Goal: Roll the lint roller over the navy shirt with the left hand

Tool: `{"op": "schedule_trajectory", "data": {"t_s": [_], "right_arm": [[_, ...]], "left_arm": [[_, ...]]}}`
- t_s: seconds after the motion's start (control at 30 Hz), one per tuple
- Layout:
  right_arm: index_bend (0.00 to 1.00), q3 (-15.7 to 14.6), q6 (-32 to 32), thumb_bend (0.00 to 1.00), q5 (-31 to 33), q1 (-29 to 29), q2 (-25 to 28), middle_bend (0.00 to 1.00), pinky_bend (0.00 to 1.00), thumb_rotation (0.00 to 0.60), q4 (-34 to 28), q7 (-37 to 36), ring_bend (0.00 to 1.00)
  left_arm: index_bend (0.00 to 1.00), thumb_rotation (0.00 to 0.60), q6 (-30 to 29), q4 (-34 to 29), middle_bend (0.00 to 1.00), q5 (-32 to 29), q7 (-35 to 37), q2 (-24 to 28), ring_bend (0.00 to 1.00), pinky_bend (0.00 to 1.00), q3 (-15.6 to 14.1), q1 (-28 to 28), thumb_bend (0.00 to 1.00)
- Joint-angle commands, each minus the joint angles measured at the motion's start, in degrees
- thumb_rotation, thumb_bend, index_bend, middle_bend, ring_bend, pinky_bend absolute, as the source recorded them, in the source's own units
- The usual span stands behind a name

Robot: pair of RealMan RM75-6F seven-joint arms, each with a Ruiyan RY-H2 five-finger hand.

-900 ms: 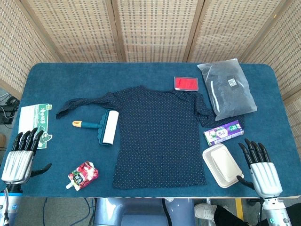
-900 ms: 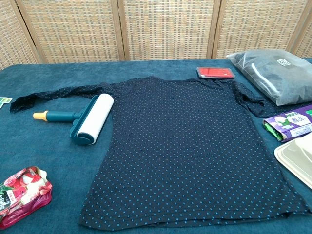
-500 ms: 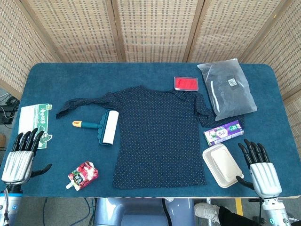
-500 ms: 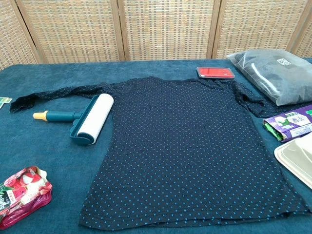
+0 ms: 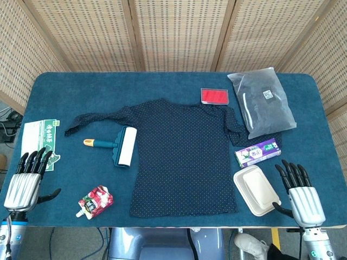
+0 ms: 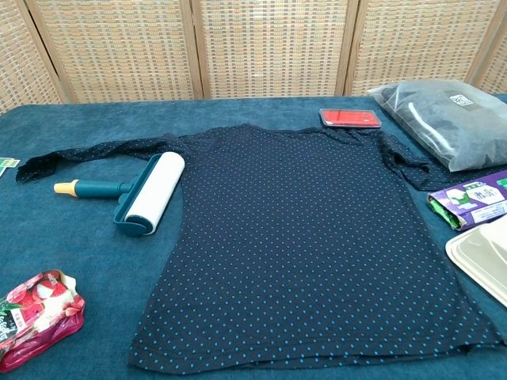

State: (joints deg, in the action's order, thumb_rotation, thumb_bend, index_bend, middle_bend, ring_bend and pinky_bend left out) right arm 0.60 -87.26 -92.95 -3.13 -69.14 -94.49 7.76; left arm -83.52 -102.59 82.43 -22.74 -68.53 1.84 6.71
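Left hand (image 5: 23, 184): we find it at the table's near left edge, fingers spread, holding nothing (head view only).
Right hand (image 5: 303, 196): near right edge, fingers apart, holding nothing, just beside the white container (image 5: 256, 189).
Lint roller (image 5: 116, 145): we note it lying untouched, its roll against the shirt's left edge, yellow-tipped handle pointing left.
Navy shirt (image 5: 184, 157): spread flat mid-table, hem near the front edge.
Open room: we see bare blue table (image 5: 70, 162) between the left hand and the roller; a red pouch (image 5: 95, 201) lies near the front edge.
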Motion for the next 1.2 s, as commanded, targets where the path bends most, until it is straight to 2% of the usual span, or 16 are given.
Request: {"op": "schedule_trajectory", "data": {"t_s": [0.03,0.33,0.43,0.5,0.57,0.67,0.8,0.87,0.97,1.13,1.2], "right_arm": [[0.0,-0.1,0.0,0.13,-0.1,0.0,0.0,0.0,0.0,0.6,0.0,-0.1,0.0],[0.0,0.0,0.4,0.13,0.4,-0.1,0.0,0.0,0.0,0.6,0.0,-0.6,0.0],[0.0,0.2,0.5,0.13,0.8,-0.1,0.1,0.0,0.0,0.6,0.2,-0.9,0.0],[0.0,0.3,0.6,0.13,1.1,-0.2,0.0,0.0,0.0,0.6,0.4,-1.0,0.0],[0.0,0.3,0.7,0.13,1.1,-0.2,0.0,0.0,0.0,0.6,0.5,-1.0,0.0],[0.0,0.4,0.8,0.13,1.3,-0.2,-0.1,0.0,0.0,0.6,0.6,-0.9,0.0],[0.0,0.5,1.1,0.13,1.7,-0.4,-0.4,0.0,0.0,0.6,1.0,-0.6,0.0],[0.0,0.7,1.8,0.13,2.6,-0.5,-0.7,0.0,0.0,0.6,1.5,-0.6,0.0],[0.0,0.8,2.2,0.13,3.1,-0.7,-1.0,0.0,0.0,0.6,1.9,-0.6,0.0],[0.0,0.9,2.7,0.13,3.6,-0.8,-1.3,0.0,0.0,0.6,2.5,-0.4,0.0],[0.0,1.1,2.8,0.13,3.9,-0.9,-1.4,0.0,0.0,0.6,2.8,-0.4,0.0]], "left_arm": [[0.0,0.6,0.0,0.0,0.0,0.1,-0.1,0.0,0.0,0.0,-0.1,0.0,0.18],[0.0,0.6,0.3,-0.3,0.0,-1.0,-1.0,-0.4,0.0,0.03,1.3,0.8,0.18],[0.0,0.6,1.8,-0.4,0.02,-2.3,-1.8,-0.4,0.04,0.16,2.9,2.5,0.19],[0.0,0.6,3.6,0.1,0.15,-3.8,-3.0,-0.6,0.17,0.31,4.6,4.4,0.19],[0.0,0.6,5.2,0.5,0.31,-5.1,-3.7,-0.7,0.3,0.41,5.7,5.8,0.2],[0.0,0.6,8.6,1.0,0.54,-8.0,-4.6,-0.6,0.47,0.51,7.5,8.4,0.2],[0.12,0.6,14.0,1.6,0.78,-12.0,-4.1,-0.1,0.65,0.62,9.4,12.0,0.22],[0.16,0.6,18.2,2.6,0.83,-15.2,-3.9,0.3,0.69,0.65,10.6,14.6,0.23],[0.2,0.6,21.5,3.7,0.87,-17.9,-4.0,0.4,0.72,0.67,11.5,16.9,0.28],[0.31,0.6,26.2,5.9,0.89,-22.2,-5.0,0.0,0.73,0.69,12.1,20.2,0.29],[0.32,0.6,28.5,7.6,0.89,-24.7,-6.1,-0.5,0.73,0.69,12.4,22.2,0.29]]}}
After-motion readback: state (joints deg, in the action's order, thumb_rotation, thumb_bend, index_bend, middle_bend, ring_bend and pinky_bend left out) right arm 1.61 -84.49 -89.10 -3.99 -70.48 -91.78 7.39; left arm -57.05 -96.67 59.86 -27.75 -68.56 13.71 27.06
